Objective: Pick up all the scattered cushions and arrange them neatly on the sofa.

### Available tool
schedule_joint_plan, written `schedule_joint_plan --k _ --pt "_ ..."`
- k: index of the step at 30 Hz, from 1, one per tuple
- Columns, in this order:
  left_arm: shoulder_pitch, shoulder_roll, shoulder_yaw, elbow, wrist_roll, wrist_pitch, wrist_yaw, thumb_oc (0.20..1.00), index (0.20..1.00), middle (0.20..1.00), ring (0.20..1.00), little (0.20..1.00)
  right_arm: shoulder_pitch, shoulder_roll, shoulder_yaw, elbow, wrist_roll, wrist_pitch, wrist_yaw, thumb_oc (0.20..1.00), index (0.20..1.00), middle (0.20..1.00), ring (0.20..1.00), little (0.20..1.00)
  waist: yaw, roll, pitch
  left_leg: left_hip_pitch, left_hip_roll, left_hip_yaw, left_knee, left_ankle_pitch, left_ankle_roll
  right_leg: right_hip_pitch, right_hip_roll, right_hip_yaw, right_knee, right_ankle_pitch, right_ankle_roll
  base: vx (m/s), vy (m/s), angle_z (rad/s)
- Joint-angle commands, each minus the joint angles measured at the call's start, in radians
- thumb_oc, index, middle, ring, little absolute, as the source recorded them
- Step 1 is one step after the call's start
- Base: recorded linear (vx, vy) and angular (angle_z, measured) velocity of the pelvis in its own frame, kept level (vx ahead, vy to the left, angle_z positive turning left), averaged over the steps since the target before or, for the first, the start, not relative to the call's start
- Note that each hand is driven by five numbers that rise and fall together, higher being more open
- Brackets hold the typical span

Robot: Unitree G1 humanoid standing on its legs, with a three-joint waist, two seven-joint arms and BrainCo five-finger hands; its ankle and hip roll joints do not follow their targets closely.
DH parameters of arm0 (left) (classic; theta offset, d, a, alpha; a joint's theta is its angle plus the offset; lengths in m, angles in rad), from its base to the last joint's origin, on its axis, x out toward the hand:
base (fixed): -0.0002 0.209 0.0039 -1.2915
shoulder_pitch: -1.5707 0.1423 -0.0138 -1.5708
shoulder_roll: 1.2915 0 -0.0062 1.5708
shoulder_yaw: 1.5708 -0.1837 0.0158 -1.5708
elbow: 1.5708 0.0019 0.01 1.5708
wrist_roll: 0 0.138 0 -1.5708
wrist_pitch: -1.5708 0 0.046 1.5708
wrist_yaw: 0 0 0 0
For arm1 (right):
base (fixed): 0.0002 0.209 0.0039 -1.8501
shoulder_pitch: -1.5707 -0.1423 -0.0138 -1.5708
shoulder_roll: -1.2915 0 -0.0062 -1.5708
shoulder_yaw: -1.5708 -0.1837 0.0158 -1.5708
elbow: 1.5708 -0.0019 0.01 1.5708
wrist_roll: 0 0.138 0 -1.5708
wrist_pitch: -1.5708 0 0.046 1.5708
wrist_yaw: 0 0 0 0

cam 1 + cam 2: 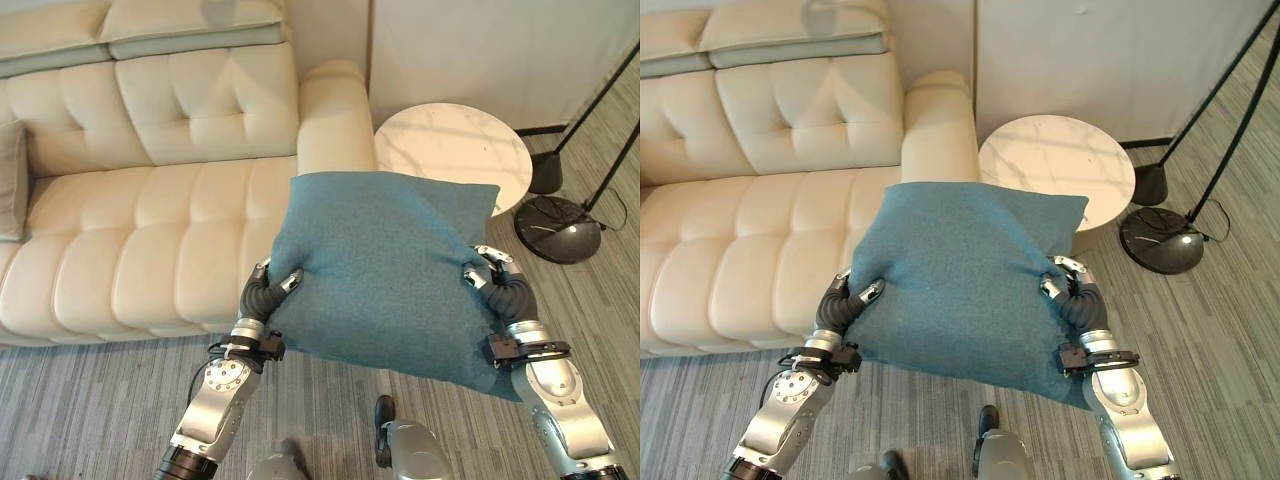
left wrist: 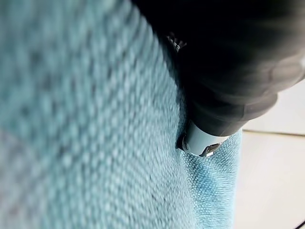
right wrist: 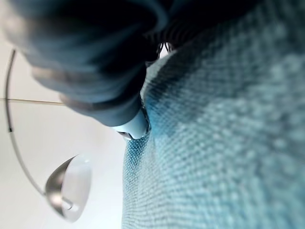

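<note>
robot hands (image 1: pixel 268 291) with cushion (image 1: pixel 385 270) above sofa (image 1: pixel 150 240)

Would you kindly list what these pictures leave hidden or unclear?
- Sofa front edge and floor below: covered by the teal cushion, eye views.
- Grey cushion: cut off by the left eye view's edge.
- Left hand and right hand fingers: tips partly tucked into the teal cushion.

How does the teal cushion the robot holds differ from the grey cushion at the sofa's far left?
The teal woven square cushion is held up between the left hand and right hand; the grey cushion rests on the cream tufted leather sofa. The teal one shows whole, the grey one is cut by the frame edge. Both are soft fabric cushions.
</note>
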Motion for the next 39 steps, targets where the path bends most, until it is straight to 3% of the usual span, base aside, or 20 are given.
schedule_joint_plan --k 1,7,10,13,14,16,18,19,22,24,25,28,29,30,31,32,33,35,38,39 --pt "-0.042 0.021 0.01 -0.111 -0.028 -0.089 -0.034 0.2 0.2 0.2 0.2 0.2 -0.096 0.066 0.097 -0.098 0.039 -0.1 0.043 0.2 0.2 0.2 0.2 0.2 0.027 -0.062 -0.074 -0.117 -0.094 -0.165 0.08 -0.022 0.079 0.064 0.03 0.071 -0.149 0.0 0.083 0.04 0.233 0.66" --pt "-0.006 0.059 0.055 -0.116 -0.007 -0.088 -0.042 0.2 0.2 0.2 0.2 0.2 -0.142 0.097 0.146 -0.076 0.046 -0.084 0.068 0.2 0.2 0.2 0.2 0.2 0.092 -0.083 -0.068 -0.122 -0.159 -0.219 0.043 -0.032 0.126 0.064 -0.007 0.092 -0.097 -0.004 0.115 0.06 0.235 0.27" --pt "0.019 0.074 0.088 -0.113 0.005 -0.088 -0.029 0.2 0.2 0.2 0.2 0.2 -0.167 0.116 0.187 -0.072 0.038 -0.07 0.087 0.2 0.2 0.2 0.2 0.2 0.121 -0.061 -0.031 -0.105 -0.214 -0.266 0.031 -0.046 0.182 -0.024 -0.061 0.14 0.141 0.027 0.123 0.08 0.333 0.21" --pt "0.035 0.079 0.102 -0.115 0.013 -0.09 -0.027 0.2 0.2 0.2 0.2 0.2 -0.169 0.121 0.201 -0.067 0.043 -0.07 0.098 0.2 0.2 0.2 0.2 0.2 0.128 -0.05 -0.016 -0.092 -0.231 -0.282 0.028 -0.054 0.199 -0.058 -0.055 0.17 0.223 0.021 0.12 0.07 0.124 0.2" --pt "0.041 0.079 0.101 -0.114 0.013 -0.089 -0.032 0.2 0.2 0.2 0.2 0.2 -0.162 0.118 0.202 -0.063 0.05 -0.07 0.105 0.2 0.2 0.2 0.2 0.2 0.124 -0.038 -0.011 -0.075 -0.243 -0.305 0.015 -0.055 0.202 -0.101 -0.005 0.211 0.255 0.008 0.109 0.17 0.177 -0.05" --pt "0.043 0.079 0.104 -0.109 0.016 -0.093 -0.033 0.2 0.2 0.2 0.2 0.2 -0.163 0.107 0.203 -0.063 0.061 -0.067 0.118 0.2 0.2 0.2 0.2 0.2 0.11 -0.029 -0.004 -0.059 -0.263 -0.324 0.004 -0.063 0.204 -0.167 0.06 0.24 0.222 -0.003 0.102 0.19 0.127 0.12" --pt "0.045 0.081 0.107 -0.114 0.015 -0.096 -0.032 0.2 0.2 0.2 0.2 0.2 -0.171 0.101 0.205 -0.065 0.068 -0.07 0.117 0.2 0.2 0.2 0.2 0.2 0.105 -0.024 0.001 -0.051 -0.271 -0.33 0.0 -0.072 0.205 -0.182 0.068 0.231 0.193 0.0 0.1 0.17 0.053 0.3" --pt "0.041 0.083 0.112 -0.112 0.012 -0.099 -0.025 0.2 0.2 0.2 0.2 0.2 -0.182 0.091 0.207 -0.065 0.085 -0.075 0.119 0.2 0.2 0.2 0.2 0.2 0.1 -0.028 0.013 -0.03 -0.29 -0.328 -0.005 -0.091 0.204 -0.249 0.06 0.165 0.137 0.035 0.105 0.18 0.029 0.14" --pt "0.039 0.072 0.112 -0.111 0.011 -0.102 -0.029 0.2 0.2 0.2 0.2 0.2 -0.173 0.085 0.197 -0.066 0.093 -0.077 0.124 0.2 0.2 0.2 0.2 0.2 0.077 -0.026 0.013 -0.003 -0.302 -0.344 -0.003 -0.115 0.198 -0.267 0.061 0.096 0.056 0.061 0.122 0.35 0.006 0.24" --pt "0.037 0.062 0.102 -0.108 0.014 -0.102 -0.046 0.2 0.2 0.2 0.2 0.2 -0.142 0.077 0.175 -0.07 0.094 -0.079 0.126 0.2 0.2 0.2 0.2 0.2 0.052 -0.027 0.004 0.029 -0.312 -0.36 -0.004 -0.138 0.188 -0.275 0.07 0.08 0.009 0.062 0.127 0.48 -0.06 0.51" --pt "0.049 0.046 0.085 -0.116 0.018 -0.101 -0.064 0.2 0.2 0.2 0.2 0.2 -0.092 0.072 0.149 -0.089 0.095 -0.08 0.13 0.2 0.2 0.2 0.2 0.2 0.03 -0.021 -0.013 0.052 -0.317 -0.389 0.015 -0.166 0.179 -0.242 0.078 0.127 -0.006 0.06 0.11 0.38 -0.098 0.63" --pt "0.052 0.03 0.066 -0.118 0.019 -0.096 -0.075 0.2 0.2 0.2 0.2 0.2 -0.055 0.052 0.114 -0.084 0.088 -0.084 0.124 0.2 0.2 0.2 0.2 0.2 -0.001 -0.007 -0.032 0.058 -0.295 -0.387 0.075 -0.169 0.14 -0.21 0.083 0.139 -0.008 0.058 0.087 0.42 -0.109 0.59" --pt "0.049 0.025 0.055 -0.117 0.019 -0.096 -0.077 0.2 0.2 0.2 0.2 0.2 -0.038 0.037 0.091 -0.08 0.089 -0.086 0.119 0.2 0.2 0.2 0.2 0.2 -0.029 0.01 -0.045 0.037 -0.248 -0.357 0.186 -0.096 0.086 -0.154 0.102 0.134 -0.04 0.05 0.066 0.22 -0.089 0.29" --pt "0.049 0.026 0.055 -0.117 0.019 -0.096 -0.077 0.2 0.2 0.2 0.2 0.2 -0.038 0.037 0.091 -0.081 0.089 -0.086 0.119 0.2 0.2 0.2 0.2 0.2 -0.029 0.009 -0.046 0.036 -0.248 -0.357 0.186 -0.096 0.086 -0.154 0.101 0.133 -0.041 0.051 0.066 0.43 -0.206 0.32" --pt "0.045 0.024 0.057 -0.111 0.009 -0.099 -0.075 0.2 0.2 0.2 0.2 0.2 -0.032 0.027 0.076 -0.082 0.098 -0.09 0.112 0.2 0.2 0.2 0.2 0.2 -0.038 0.006 -0.049 -0.022 -0.203 -0.313 0.357 -0.017 0.047 -0.102 0.121 0.141 -0.066 0.025 0.041 0.31 -0.17 0.25" --pt "0.042 0.023 0.058 -0.104 0.007 -0.099 -0.071 0.2 0.2 0.2 0.2 0.2 -0.027 0.021 0.069 -0.078 0.101 -0.091 0.107 0.2 0.2 0.2 0.2 0.2 -0.039 -0.001 -0.044 -0.06 -0.177 -0.287 0.425 0.006 0.041 -0.068 0.126 0.147 -0.077 0.003 0.025 0.3 -0.172 0.18" --pt "0.041 0.024 0.058 -0.104 0.007 -0.099 -0.071 0.2 0.2 0.2 0.2 0.2 -0.027 0.022 0.068 -0.079 0.101 -0.091 0.107 0.2 0.2 0.2 0.2 0.2 -0.039 -0.004 -0.047 -0.065 -0.18 -0.287 0.425 0.01 0.043 -0.072 0.123 0.148 -0.08 0.007 0.025 0.3 -0.105 -0.07" --pt "0.033 0.024 0.052 -0.085 0.009 -0.085 -0.071 0.2 0.2 0.2 0.2 0.2 -0.038 0.01 0.061 -0.072 0.09 -0.086 0.094 0.2 0.2 0.2 0.2 0.2 -0.024 -0.033 -0.038 -0.146 -0.13 -0.238 0.399 -0.055 0.094 -0.011 0.114 0.181 -0.09 -0.024 0.024 0.28 -0.045 -0.24" --pt "0.04 0.034 0.063 -0.087 0.023 -0.083 -0.07 0.2 0.2 0.2 0.2 0.2 -0.04 0.01 0.058 -0.076 0.085 -0.085 0.093 0.2 0.2 0.2 0.2 0.2 -0.011 -0.049 -0.037 -0.181 -0.126 -0.253 0.304 -0.072 0.103 0.011 0.104 0.212 -0.089 -0.037 0.036 0.22 0.045 -0.44" --pt "0.045 0.037 0.068 -0.091 0.027 -0.082 -0.068 0.2 0.2 0.2 0.2 0.2 -0.038 0.012 0.058 -0.076 0.083 -0.085 0.093 0.2 0.2 0.2 0.2 0.2 -0.003 -0.054 -0.036 -0.209 -0.119 -0.268 0.249 -0.046 0.096 0.023 0.101 0.225 -0.09 -0.044 0.038 0.4 0.129 -0.62"
